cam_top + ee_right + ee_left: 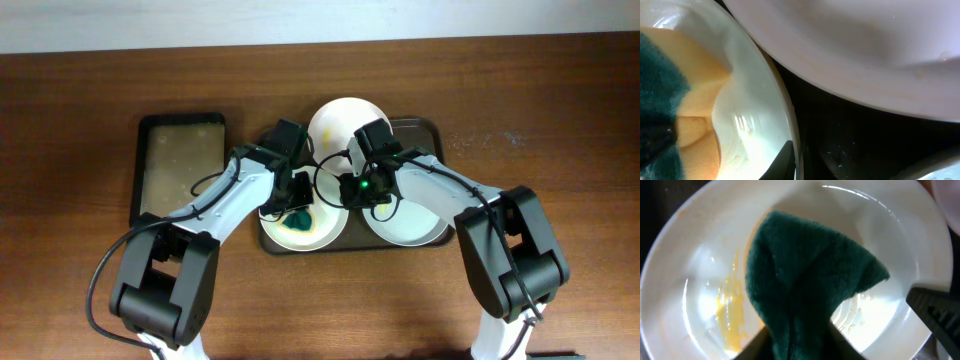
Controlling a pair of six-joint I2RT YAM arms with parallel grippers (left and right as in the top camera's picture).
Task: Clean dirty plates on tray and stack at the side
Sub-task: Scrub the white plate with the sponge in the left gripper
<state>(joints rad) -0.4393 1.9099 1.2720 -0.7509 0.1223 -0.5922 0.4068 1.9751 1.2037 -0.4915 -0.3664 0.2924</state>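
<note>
Left pincer (800, 342) clamped green-and-yellow sponge (810, 280) on yellow-smeared round white plate (695, 255) | right pincer (345, 192) at plate rim, grip indiscernible

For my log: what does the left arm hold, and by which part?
The green sponge, gripped in the jaws by its end nearest the wrist camera.

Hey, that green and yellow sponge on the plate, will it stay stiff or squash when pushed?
Probably squashy: the sponge shows thick yellow foam backing its fuzzy green face. Likely light for its size, being foam. It may skid on the glossy plate where the yellow smear looks wet.
</note>
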